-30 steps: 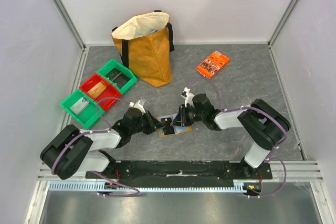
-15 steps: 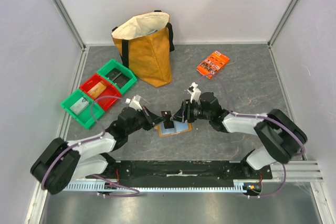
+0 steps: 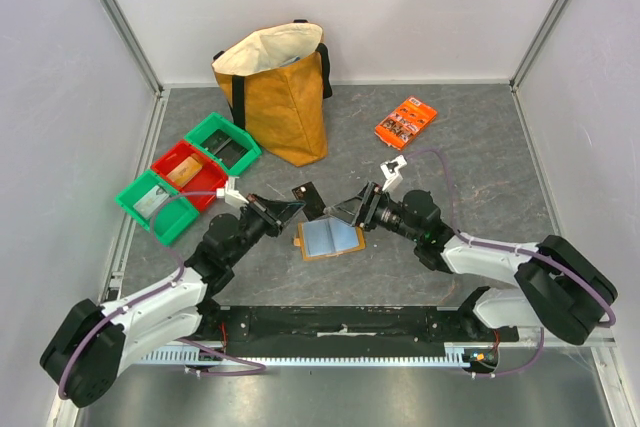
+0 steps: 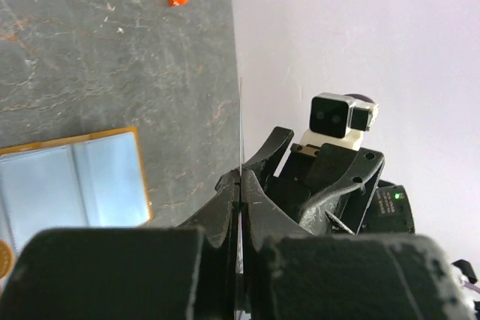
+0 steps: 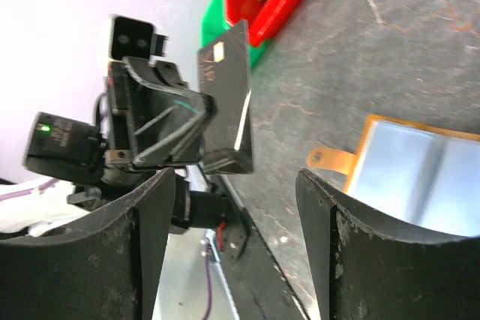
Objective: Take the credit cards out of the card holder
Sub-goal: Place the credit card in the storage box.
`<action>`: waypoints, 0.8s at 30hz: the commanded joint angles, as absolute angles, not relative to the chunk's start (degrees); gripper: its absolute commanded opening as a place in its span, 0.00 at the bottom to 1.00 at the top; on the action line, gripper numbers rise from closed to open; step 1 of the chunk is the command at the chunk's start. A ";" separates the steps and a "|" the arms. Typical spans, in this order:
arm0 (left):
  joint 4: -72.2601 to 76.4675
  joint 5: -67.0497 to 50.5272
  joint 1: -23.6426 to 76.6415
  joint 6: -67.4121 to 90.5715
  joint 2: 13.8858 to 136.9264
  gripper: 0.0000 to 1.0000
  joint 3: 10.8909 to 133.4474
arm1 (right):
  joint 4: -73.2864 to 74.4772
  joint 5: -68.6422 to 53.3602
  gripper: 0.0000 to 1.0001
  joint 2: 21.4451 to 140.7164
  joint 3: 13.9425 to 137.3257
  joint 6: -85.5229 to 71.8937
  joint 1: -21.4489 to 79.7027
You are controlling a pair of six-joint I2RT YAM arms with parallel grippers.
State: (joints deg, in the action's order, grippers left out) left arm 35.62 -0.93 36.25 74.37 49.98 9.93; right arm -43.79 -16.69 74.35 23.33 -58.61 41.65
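Left gripper [image 3: 288,208]: clamped on a dark credit card [image 3: 304,193], held clear of the table [image 3: 470,177].
Right gripper [image 3: 350,210]: jaws wide, empty, beside that card.
Card holder [image 3: 330,239]: open flat on the table, below both grippers.

Mustard tote bag [image 3: 285,112], orange packet [image 3: 406,122], three coloured bins [image 3: 163,158]

Plain white walls [image 3: 350,7] on aluminium posts [image 3: 118,22] enclose a dark grey stone-patterned tabletop [image 3: 470,187].
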 commanded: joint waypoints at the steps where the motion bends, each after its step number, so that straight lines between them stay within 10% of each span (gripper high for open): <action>1: 42.97 3.43 37.35 77.78 50.09 0.02 11.07 | -56.15 -14.33 0.71 75.05 23.47 -64.33 43.06; 11: 49.92 4.57 39.46 77.61 53.35 0.02 12.13 | -63.10 -15.12 0.49 79.63 24.26 -67.32 43.59; 18: 52.21 3.87 39.82 77.17 53.88 0.02 11.78 | -64.42 -14.85 0.13 79.46 24.35 -66.62 43.59; 24: 50.64 1.94 39.11 71.64 49.93 0.40 9.67 | -58.20 -15.64 0.00 75.42 24.35 -61.36 42.98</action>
